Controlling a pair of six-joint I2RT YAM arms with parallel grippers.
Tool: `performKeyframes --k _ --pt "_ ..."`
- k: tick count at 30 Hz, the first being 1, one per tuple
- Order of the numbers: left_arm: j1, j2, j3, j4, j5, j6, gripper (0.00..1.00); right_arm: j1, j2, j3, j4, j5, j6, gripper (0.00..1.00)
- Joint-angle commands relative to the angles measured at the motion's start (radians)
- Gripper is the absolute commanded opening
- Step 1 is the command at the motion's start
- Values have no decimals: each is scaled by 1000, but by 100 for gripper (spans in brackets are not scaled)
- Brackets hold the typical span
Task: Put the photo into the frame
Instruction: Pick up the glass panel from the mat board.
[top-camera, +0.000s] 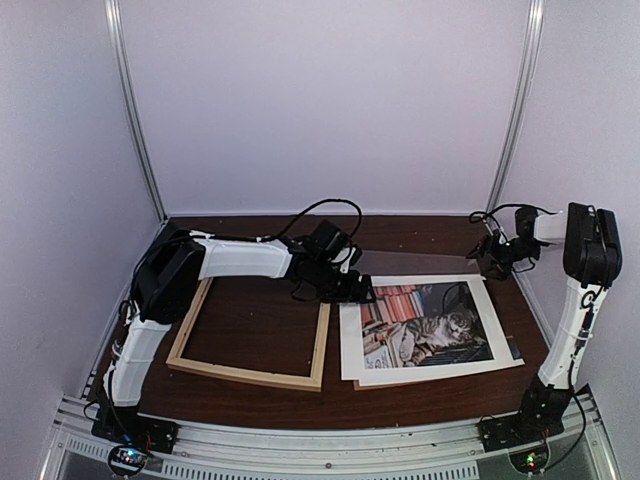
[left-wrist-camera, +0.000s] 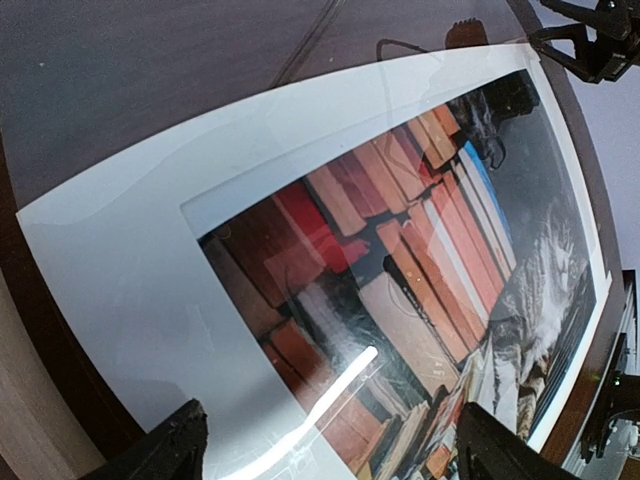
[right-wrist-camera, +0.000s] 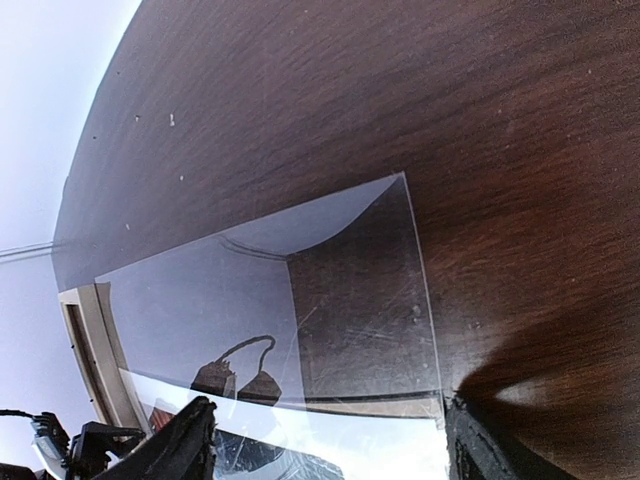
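Photo (top-camera: 430, 330) of the cat and books lies face up on the right half of the tabletop (top-camera: 420, 232). It rests on a brown board (top-camera: 358, 384) whose edge peeks out along the near side. Just to its left, not touching it, the wooden frame (top-camera: 245, 372) lies flat with bare tabletop showing inside it. A clear sheet (top-camera: 420, 263) stretches along the photo's far edge between the two arms. The left tool (left-wrist-camera: 335, 410) hangs over the photo's far left corner, fingers spread wide with nothing gripped. The right tool (right-wrist-camera: 330, 405) is at the sheet's right end, also spread wide; I cannot tell whether it touches the sheet.
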Motion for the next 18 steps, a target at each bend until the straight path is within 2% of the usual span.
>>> performKeyframes --k 1,8,18 --pt "17 34 -32 -158 -71 -10 87 9 -41 -21 -2 -49 19 78" --pt "19 4 -48 -197 -144 3 88 11 -71 -35 -12 -20 19 78" --pt "19 -57 -137 -219 -263 24 90 34 -89 -24 -77 115 -18 80"
